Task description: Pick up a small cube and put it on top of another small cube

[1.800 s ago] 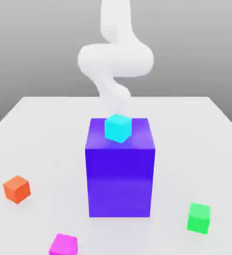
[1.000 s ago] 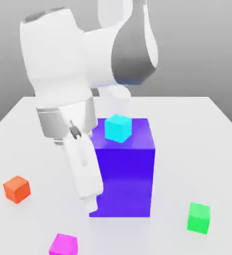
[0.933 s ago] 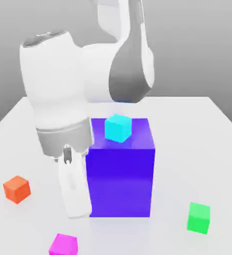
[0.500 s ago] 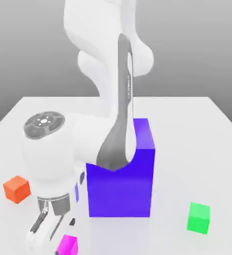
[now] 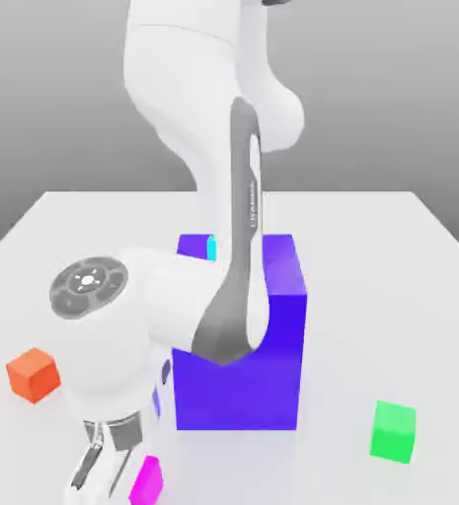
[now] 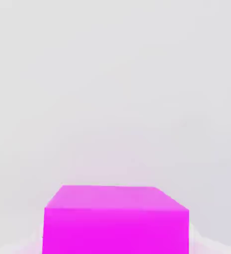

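The small cube [image 5: 147,480] is magenta and sits on the white table near the front edge, at the exterior view's left of the big blue block. The hand half hides it. My gripper [image 5: 115,487] is down at table height over this cube and shut on it. In the hand view the magenta cube [image 6: 116,218] looms very close. The other small cube [image 5: 393,431] is bright green and rests alone on the table at the exterior view's right, well apart from the gripper.
A big blue block [image 5: 243,380] stands mid-table right beside the hand, with a cyan cube [image 5: 211,248] on top, mostly hidden by the arm. An orange cube [image 5: 33,375] lies at the exterior view's left. The white table [image 5: 391,296] stretches behind.
The arm swung down from above the table to the magenta cube at the front. The hand has sunk lower over it, and the fingers have gone from open to shut.
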Controlling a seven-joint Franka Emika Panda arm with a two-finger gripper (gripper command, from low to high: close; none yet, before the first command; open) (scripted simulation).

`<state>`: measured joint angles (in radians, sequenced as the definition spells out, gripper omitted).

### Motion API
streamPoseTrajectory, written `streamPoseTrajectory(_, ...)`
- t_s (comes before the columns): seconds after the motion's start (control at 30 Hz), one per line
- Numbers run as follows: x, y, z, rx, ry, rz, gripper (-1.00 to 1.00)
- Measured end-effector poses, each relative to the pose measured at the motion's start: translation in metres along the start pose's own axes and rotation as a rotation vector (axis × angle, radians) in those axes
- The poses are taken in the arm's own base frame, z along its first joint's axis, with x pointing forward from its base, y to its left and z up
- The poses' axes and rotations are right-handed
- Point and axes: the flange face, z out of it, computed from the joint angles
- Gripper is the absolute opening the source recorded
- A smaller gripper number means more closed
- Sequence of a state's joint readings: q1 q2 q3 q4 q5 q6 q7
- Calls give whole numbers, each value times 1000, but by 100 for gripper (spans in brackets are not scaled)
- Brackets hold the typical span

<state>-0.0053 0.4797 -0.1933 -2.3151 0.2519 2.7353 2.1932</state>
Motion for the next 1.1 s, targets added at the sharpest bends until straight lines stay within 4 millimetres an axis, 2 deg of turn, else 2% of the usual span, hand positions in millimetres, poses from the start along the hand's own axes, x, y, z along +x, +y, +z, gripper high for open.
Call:
streamPoseTrajectory(0.3, -1, 0, -51, 30, -21, -6, -100)
streamPoseTrajectory(0.33, -4, 5, -54, 29, -23, -39, -100)
streamPoseTrajectory(0.57, -44, 83, -49, -35, -20, -582, -100)
streamPoseTrajectory(0.77, -70, 156, -57, -55, -32, -1086, -100)
streamPoseTrajectory(0.93, -84, 218, -70, -42, -36, -1512, -100)
streamPoseTrajectory(1.1, -90, 279, -85, -6, -19, -1939, -100)
